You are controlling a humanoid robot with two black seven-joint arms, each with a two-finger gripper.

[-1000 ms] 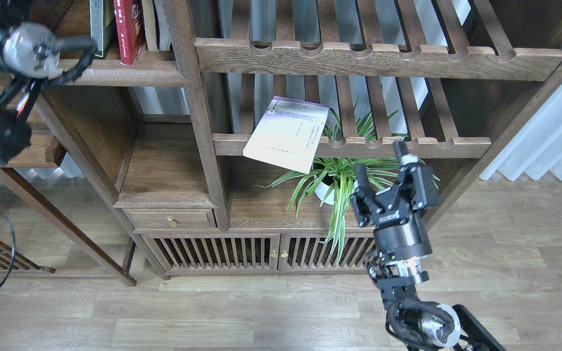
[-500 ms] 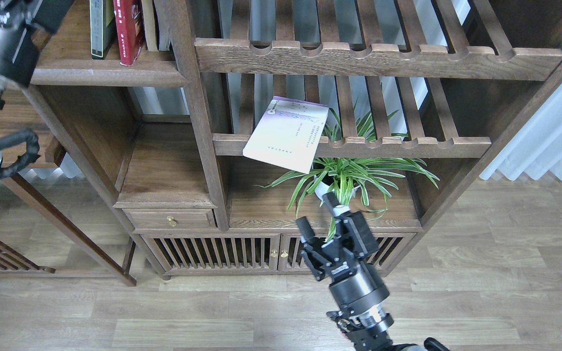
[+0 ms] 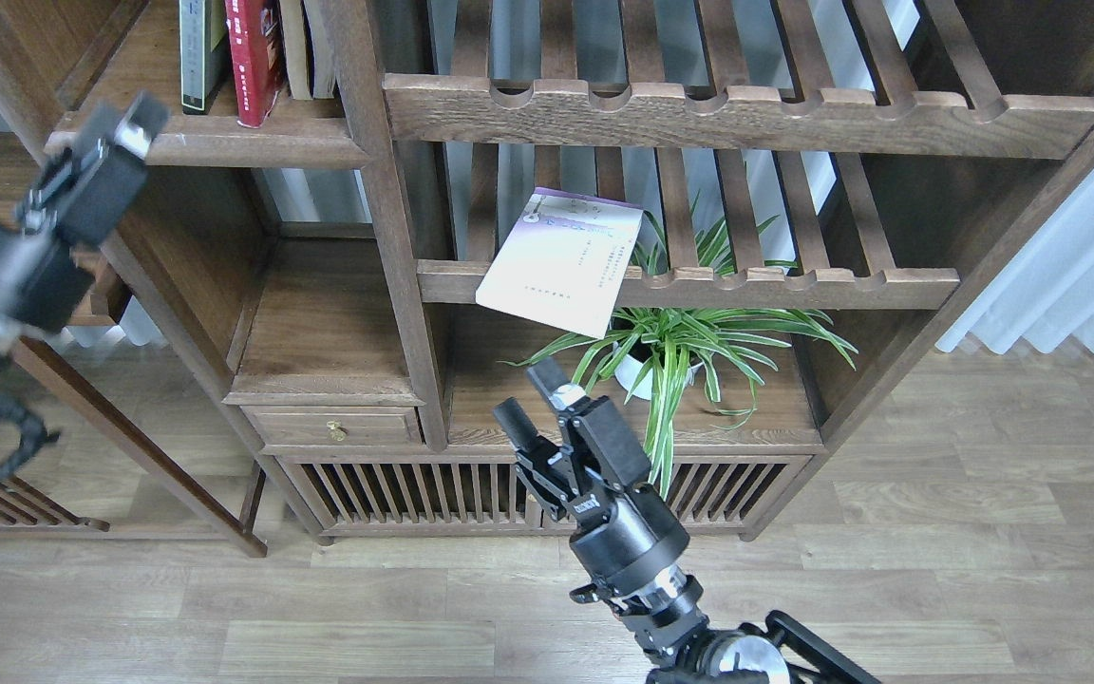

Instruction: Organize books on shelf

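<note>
A thin pale lavender-white paperback (image 3: 561, 261) lies tilted on the lower slatted rack (image 3: 794, 285), its near corner hanging over the front rail. A red paperback (image 3: 253, 57) and a yellow-green-and-grey book (image 3: 198, 52) stand upright on the flat dark-brown shelf (image 3: 262, 144) at the top left. My right gripper (image 3: 532, 401) is open and empty, below the lavender book and apart from it. My left gripper (image 3: 120, 128) is at the shelf's left front corner; its fingers cannot be told apart.
Pale books (image 3: 305, 47) stand right of the red one. A potted spider plant (image 3: 670, 351) sits on the cabinet top just right of my right gripper. An upper slatted rack (image 3: 737, 114), a drawer (image 3: 333, 427), slatted cabinet doors (image 3: 414, 489) and a curtain (image 3: 1069, 275) surround it.
My right gripper has moved to the left, from beside the plant to below the lavender book. My left arm has swung so that its gripper now shows at the shelf's left corner.
</note>
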